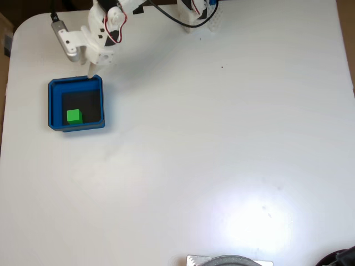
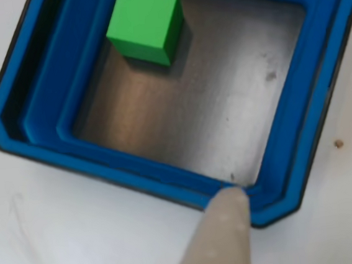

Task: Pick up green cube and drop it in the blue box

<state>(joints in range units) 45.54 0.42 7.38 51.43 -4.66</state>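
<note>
Finishing: green cube (image 1: 74,116) lies inside blue box (image 1: 54,105).
Hand (image 1: 90,73): over box rim, empty; spread unclear.
Next: lift away.

Surface: white table (image 1: 211,155), rounded far-left corner in the fixed view, a few small dark specks, bright glare patch toward the near edge.
Blue box (image 1: 54,105): directly on the table, near the left edge, toward the far-left corner.
Near edge: grey rounded object (image 1: 230,260), partly cut off.
</note>
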